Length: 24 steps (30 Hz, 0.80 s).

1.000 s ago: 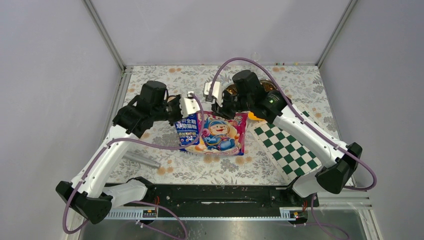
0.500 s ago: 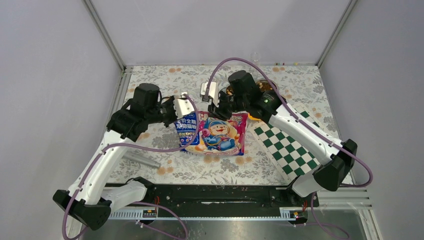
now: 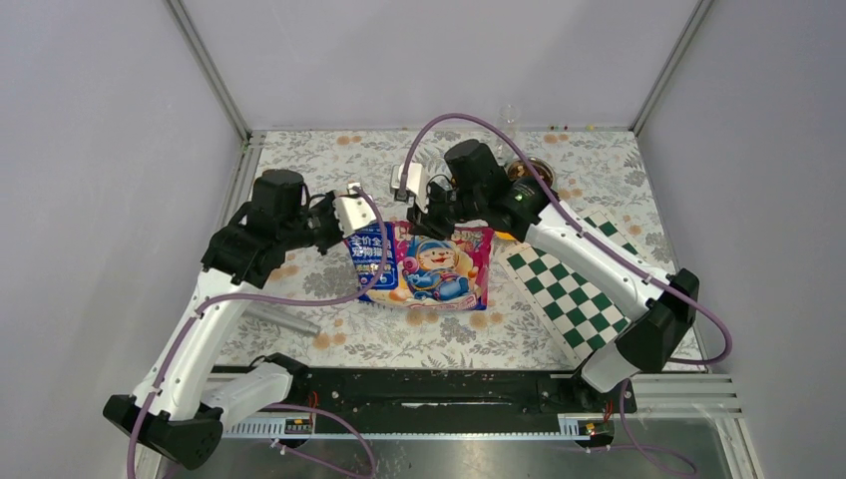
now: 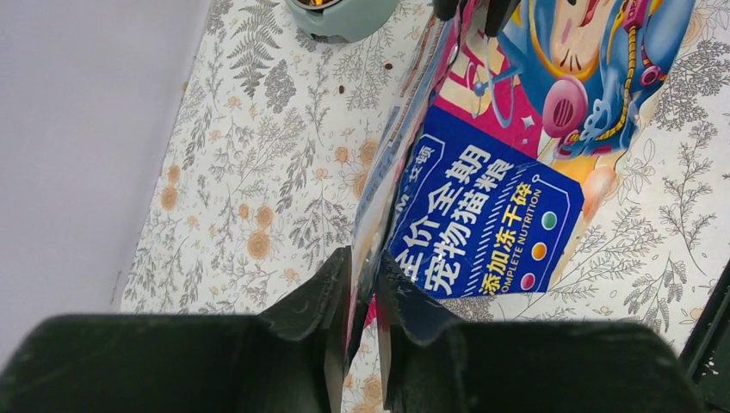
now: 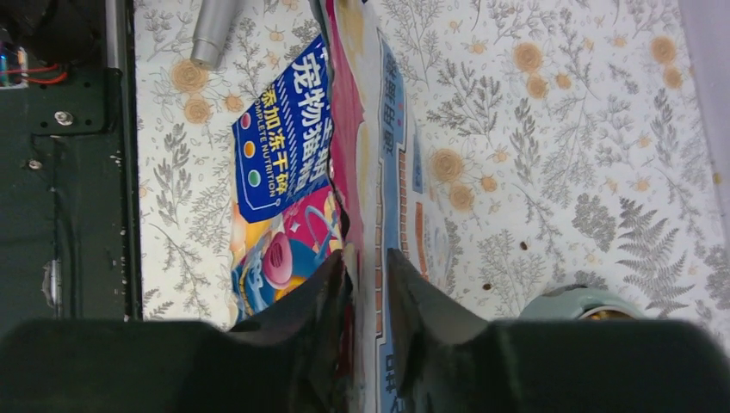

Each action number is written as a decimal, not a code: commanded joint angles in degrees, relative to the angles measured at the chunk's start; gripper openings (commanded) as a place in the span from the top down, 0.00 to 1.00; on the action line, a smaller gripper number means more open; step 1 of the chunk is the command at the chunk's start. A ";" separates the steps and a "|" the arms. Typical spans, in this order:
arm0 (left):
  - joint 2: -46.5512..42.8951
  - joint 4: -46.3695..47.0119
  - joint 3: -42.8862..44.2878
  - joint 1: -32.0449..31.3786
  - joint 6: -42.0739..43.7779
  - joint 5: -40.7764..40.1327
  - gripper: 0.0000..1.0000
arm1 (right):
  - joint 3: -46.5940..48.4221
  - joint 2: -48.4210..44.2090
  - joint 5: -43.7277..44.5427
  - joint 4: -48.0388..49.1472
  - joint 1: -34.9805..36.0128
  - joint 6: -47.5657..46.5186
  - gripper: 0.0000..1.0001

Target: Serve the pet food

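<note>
Update: the right claw [image 5: 366, 262] has been closed within the last second. It was standing wider around the top edge of the bag [image 3: 434, 264] and is now clenched on it, with film pinched between the fingers. The left claw [image 4: 361, 271] was already clamped on the same edge, at the corner, and its grip is unchanged. Both wrists have been shifted slightly toward the left arm's side, the left claw more so, and the stretch of edge between the claws looks tauter. The bag's lower part is still laid on the cloth [image 3: 299, 274] below both claws.

Pet food: none is seen loose, so it is judged to be inside the bag, below the claws. A teal bowl [image 5: 575, 303] sits just beyond the right claw, on the far side from the bag. Something brownish is in it, but too little is shown to call it kibble.

Meaning: a two-point hold is now established, so pulling the top apart is judged to be the step in hand. A ragged notch is seen in the film near each claw — opening may have begun, but this cannot be confirmed. Serving from this bag is judged not yet started.
</note>
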 commanded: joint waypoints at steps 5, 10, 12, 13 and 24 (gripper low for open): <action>-2.24 1.05 -0.61 2.27 0.09 0.82 0.82 | 3.23 1.81 -1.19 1.82 1.74 -0.14 0.81; -3.48 0.88 -1.55 4.15 1.00 0.20 0.83 | 5.43 3.18 -1.56 -1.48 1.96 -0.78 1.00; -3.93 0.81 -1.61 5.00 1.04 0.52 0.83 | 5.39 3.11 -1.36 -1.03 2.04 -0.57 1.00; -4.04 0.60 -1.57 5.35 1.06 0.90 0.82 | 5.21 2.99 -1.11 -0.32 2.10 0.01 0.93; -2.10 0.59 -0.26 8.20 -1.98 8.79 0.78 | 13.13 7.94 -2.18 -6.16 2.67 4.14 1.00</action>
